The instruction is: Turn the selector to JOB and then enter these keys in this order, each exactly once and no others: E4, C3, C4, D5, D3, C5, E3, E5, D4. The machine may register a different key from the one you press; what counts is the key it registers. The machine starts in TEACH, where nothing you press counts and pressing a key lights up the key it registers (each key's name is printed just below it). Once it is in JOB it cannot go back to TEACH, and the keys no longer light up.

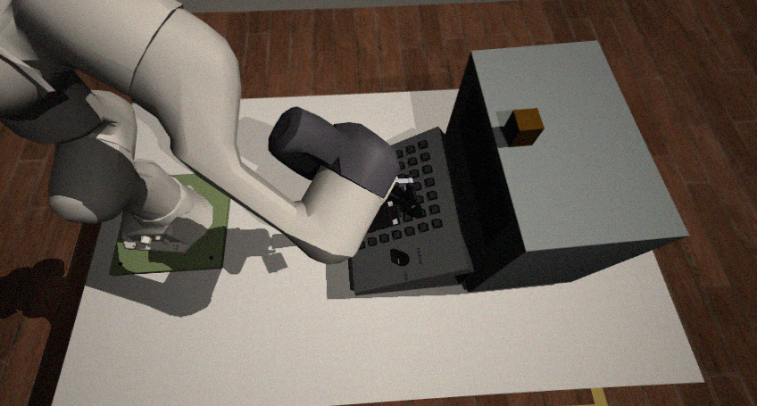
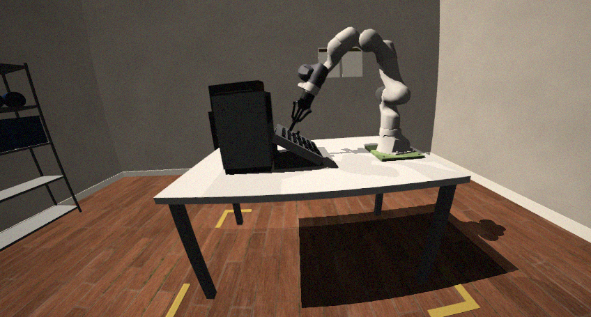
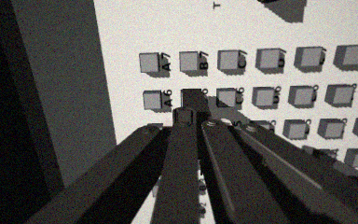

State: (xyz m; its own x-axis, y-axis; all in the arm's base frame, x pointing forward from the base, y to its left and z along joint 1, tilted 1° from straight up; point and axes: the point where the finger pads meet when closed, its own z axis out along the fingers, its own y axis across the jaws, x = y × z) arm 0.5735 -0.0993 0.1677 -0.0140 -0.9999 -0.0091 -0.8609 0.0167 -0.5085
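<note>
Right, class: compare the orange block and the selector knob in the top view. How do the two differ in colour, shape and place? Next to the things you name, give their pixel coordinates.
The orange block (image 1: 526, 127) is orange, while the selector knob (image 1: 399, 257) is nearly black. The block is box-shaped with flat faces; the knob looks rounded. The block sits on top of the big grey cabinet (image 1: 584, 153), whereas the knob is on the sloping key panel (image 1: 371, 280). Both are small beside what bears them.

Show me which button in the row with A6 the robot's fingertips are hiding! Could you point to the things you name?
The one between A6 (image 3: 152, 100) and C6 (image 3: 226, 97): the gripper (image 1: 418, 212) (image 2: 290, 128) (image 3: 191, 104) covers it in the wrist view, while those two neighbours show.
</note>
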